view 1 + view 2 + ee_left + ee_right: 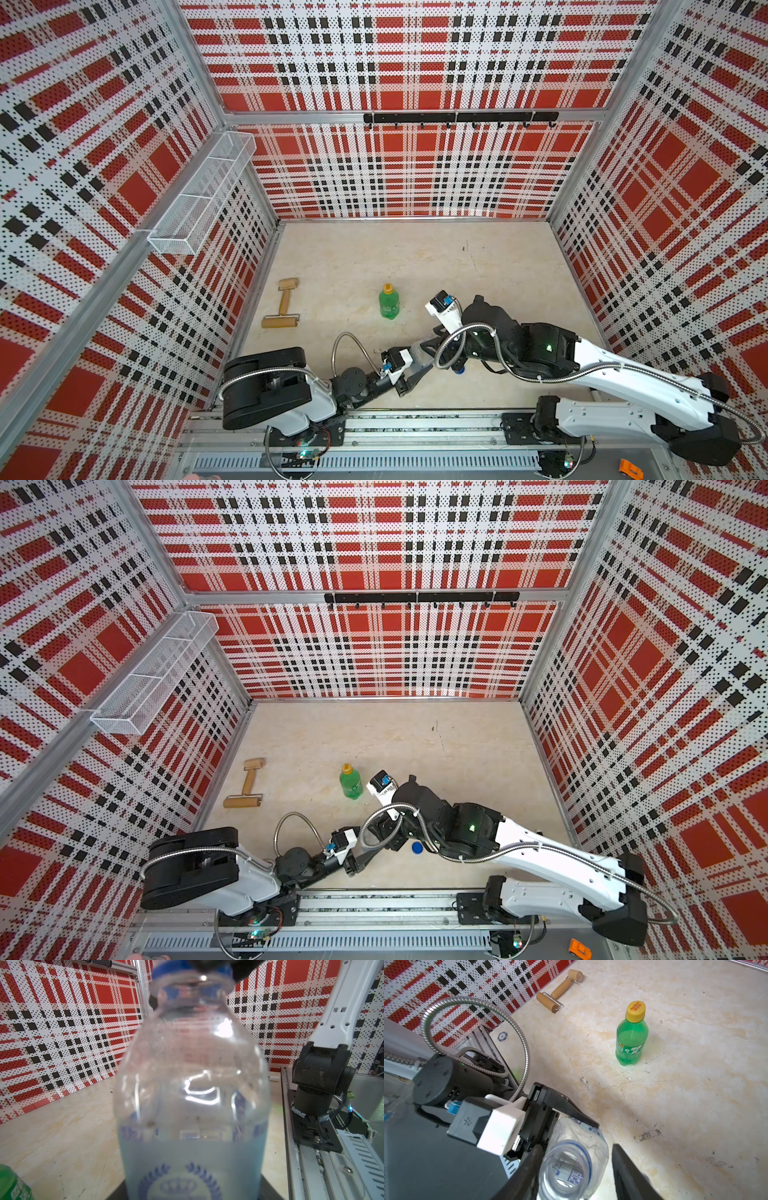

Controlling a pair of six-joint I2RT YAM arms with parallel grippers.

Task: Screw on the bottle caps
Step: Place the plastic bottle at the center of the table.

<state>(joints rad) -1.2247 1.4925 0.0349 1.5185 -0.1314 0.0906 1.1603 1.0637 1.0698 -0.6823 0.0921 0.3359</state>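
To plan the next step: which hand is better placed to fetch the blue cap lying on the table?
Right, probably. The left hand holds the clear bottle, its mouth uncapped. The right hand is open and empty at that mouth, and the blue cap lies close by its arm.

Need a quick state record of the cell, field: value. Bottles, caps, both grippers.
green bottle: upright on the table, clear of both arms
yellow cap: on the green bottle
clear bottle: held by its body, mouth uncapped
blue cap: appears to lie on the table, off its bottle
left gripper: shut on the clear bottle
right gripper: open, fingers either side of the clear bottle's mouth, holding nothing
other: wooden roller near the left wall
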